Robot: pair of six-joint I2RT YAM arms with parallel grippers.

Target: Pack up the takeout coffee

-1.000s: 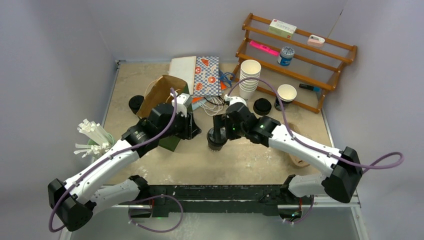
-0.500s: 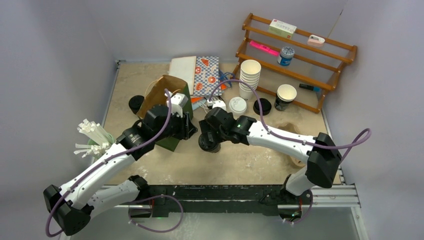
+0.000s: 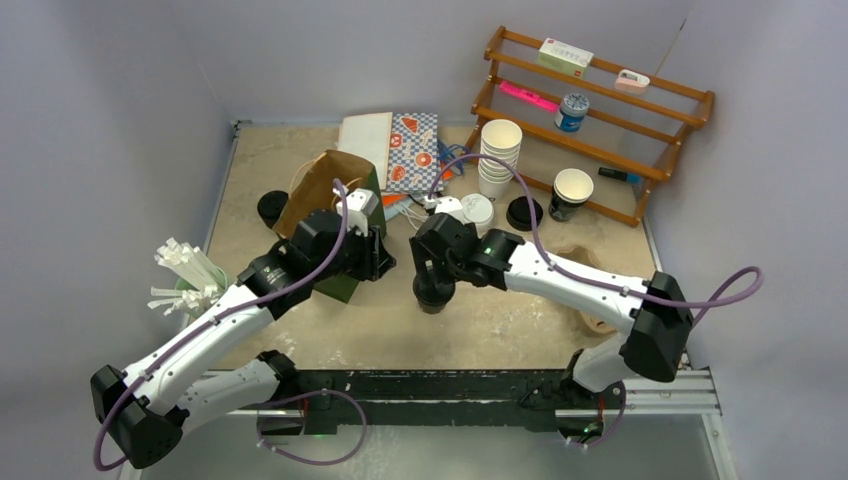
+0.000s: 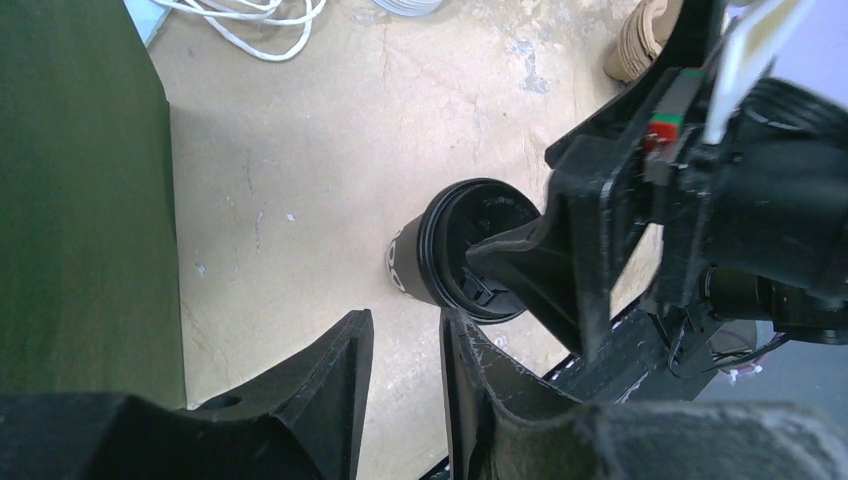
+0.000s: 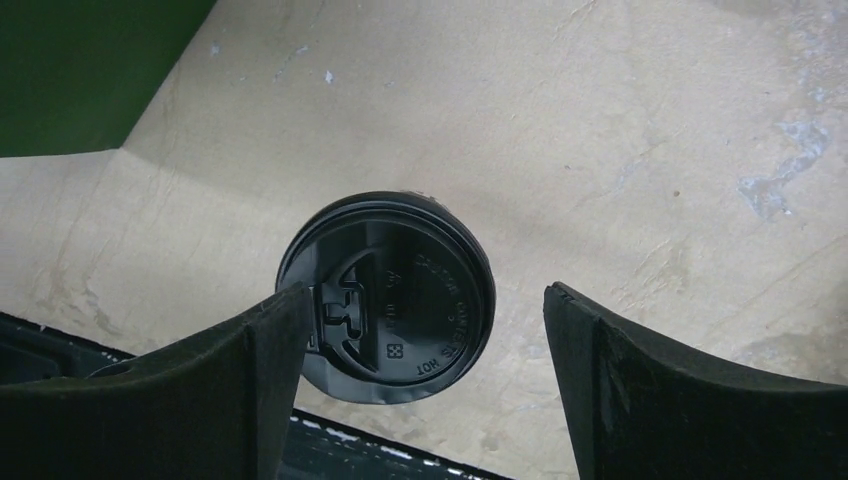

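Observation:
The takeout coffee [image 3: 433, 297] is a dark cup with a black lid here, upright on the table near its front middle. My right gripper [image 5: 428, 300] hangs over it, open. Its jaws straddle the black lid [image 5: 400, 290]: the left finger overlaps the lid's rim and the right one stands well apart. The left wrist view shows the same cup [image 4: 425, 262] with a right finger [image 4: 545, 275] over its top. My left gripper [image 4: 405, 325] hovers just left of the cup, beside the green bag [image 4: 80, 190], its fingers a narrow gap apart with nothing between them.
A cream sheet and a patterned sheet [image 3: 413, 150] lie behind the green bag. Stacked white cups [image 3: 498, 155], a white lid [image 3: 475, 210], black lids [image 3: 524, 213], an open dark cup [image 3: 571, 192] and a wooden rack [image 3: 600, 110] stand back right. A stirrer holder [image 3: 185, 275] is far left.
My right gripper swung left, then came back over the cup, and its jaws have narrowed a little. The left arm has hardly moved.

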